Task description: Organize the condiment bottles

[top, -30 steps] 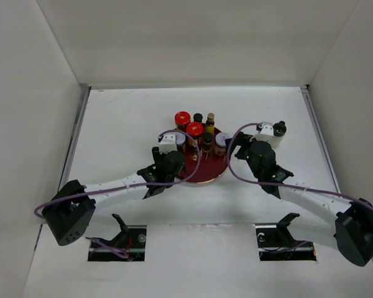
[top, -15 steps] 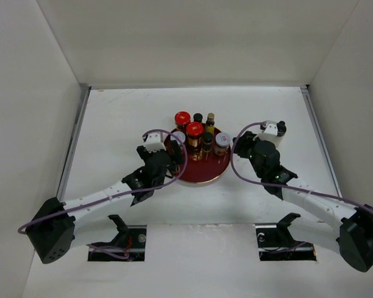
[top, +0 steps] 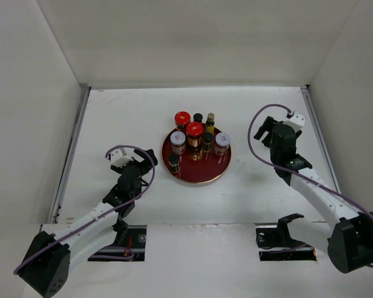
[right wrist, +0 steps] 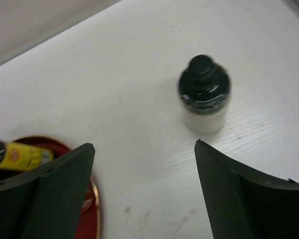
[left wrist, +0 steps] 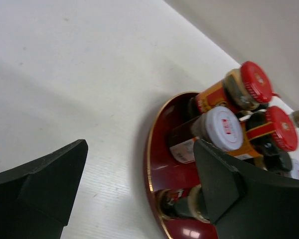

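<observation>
Left gripper (left wrist: 140, 149): fingers spread wide, nothing between them, nothing held. Low over the table (top: 124, 118), left of the tray (top: 202, 172), near its front-left edge, not touching. Pointed toward the tray in the left wrist view.

Right gripper (right wrist: 143, 147): also spread wide, empty. Right of the tray, well apart from it, aimed mostly level, only slightly downward.

Off the tray: white bottle (right wrist: 204, 102) with black cap, upright on the table, right of the tray. Just beyond the right gripper's open fingers, not touched. Slightly blurred. Hidden under the right arm (top: 311, 186) from the top camera.

On the tray, all upright, mostly bunched in the back half:
- red-capped jar (top: 183, 117) at the back-left edge
- second red-capped jar (top: 194, 129) just in front of it, nearer the tray's centre
- white-lidded jar (top: 178, 138) on the tray's left side, beside the second red-capped jar
- other white-lidded jar (top: 222, 140) on the tray's right side
- slim amber bottle (top: 210, 121) at the back edge
- black-capped bottle (top: 198, 117) just left of the slim amber bottle
- second black-capped bottle (top: 207, 141) near the tray's centre, between the second red-capped jar and the other white-lidded jar
- small dark bottle (top: 174, 161) with black cap, alone at the tray's front-left rim, closest to the left gripper, partly behind a finger in the left wrist view
</observation>
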Available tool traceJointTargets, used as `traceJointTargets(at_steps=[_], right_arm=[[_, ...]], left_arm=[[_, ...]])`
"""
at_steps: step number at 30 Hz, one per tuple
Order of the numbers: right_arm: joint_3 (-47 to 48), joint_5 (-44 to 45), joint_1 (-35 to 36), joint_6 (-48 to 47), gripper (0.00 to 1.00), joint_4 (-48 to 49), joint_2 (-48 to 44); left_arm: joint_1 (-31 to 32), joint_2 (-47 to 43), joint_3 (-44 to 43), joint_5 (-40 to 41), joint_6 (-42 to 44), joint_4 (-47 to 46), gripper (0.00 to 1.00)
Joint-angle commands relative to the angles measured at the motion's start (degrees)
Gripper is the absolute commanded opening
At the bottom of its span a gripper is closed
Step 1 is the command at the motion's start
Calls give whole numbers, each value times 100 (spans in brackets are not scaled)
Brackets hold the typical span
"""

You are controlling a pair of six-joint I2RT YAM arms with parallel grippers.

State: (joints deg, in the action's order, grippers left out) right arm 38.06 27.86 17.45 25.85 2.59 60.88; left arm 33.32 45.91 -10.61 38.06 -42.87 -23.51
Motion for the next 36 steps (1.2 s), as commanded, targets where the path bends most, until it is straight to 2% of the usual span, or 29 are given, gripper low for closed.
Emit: traceJointTargets(at_steps=[1,5,13,22,24,28,36], right_arm=[[377,527,-281,-123,90,-276,265],[640,704,-685,-281,94,-285,801],[1343,80,-1292,-300,95,-206,1856],[1581,-246,-1389,-220,89,-4,2727],[1616,-254,-1372,-220,85,31,2823],[1634,-123,-1354,-212,63,57,2746],[906,360,-775,-255,56,277,1525]], left_arm=[[-382,-73,191,-395,-432,-365,88],[-673,-30,489,-764,-739,-751,88],[-814,436,490,-1099,-889,-980,90],[-867,480,464,-1196,-890,-989,90],[-867,506,455,-1205,-881,-989,90],[-876,542,446,-1205,-863,-998,91],[-867,542,429,-1275,-881,-998,91]])
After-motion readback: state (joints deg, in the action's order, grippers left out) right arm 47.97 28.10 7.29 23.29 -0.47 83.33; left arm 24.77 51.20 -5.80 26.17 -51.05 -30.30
